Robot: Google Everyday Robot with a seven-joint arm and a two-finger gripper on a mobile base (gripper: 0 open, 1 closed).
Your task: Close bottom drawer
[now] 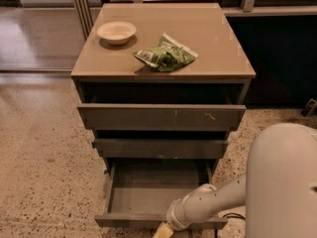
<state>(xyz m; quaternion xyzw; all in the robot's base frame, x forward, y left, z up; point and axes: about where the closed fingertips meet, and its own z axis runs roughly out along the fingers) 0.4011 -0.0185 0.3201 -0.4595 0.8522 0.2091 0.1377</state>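
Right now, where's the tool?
In the camera view the tool is at the bottom edge near centre, at the front strip of the open bottom drawer, partly cropped; its arm extends from the right.

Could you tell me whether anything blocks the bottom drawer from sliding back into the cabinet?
Nothing visible does. The bottom drawer looks empty, and the gripper sits at its front strip, at the lower edge. The bowl and green bag lie on the cabinet top, clear of it.
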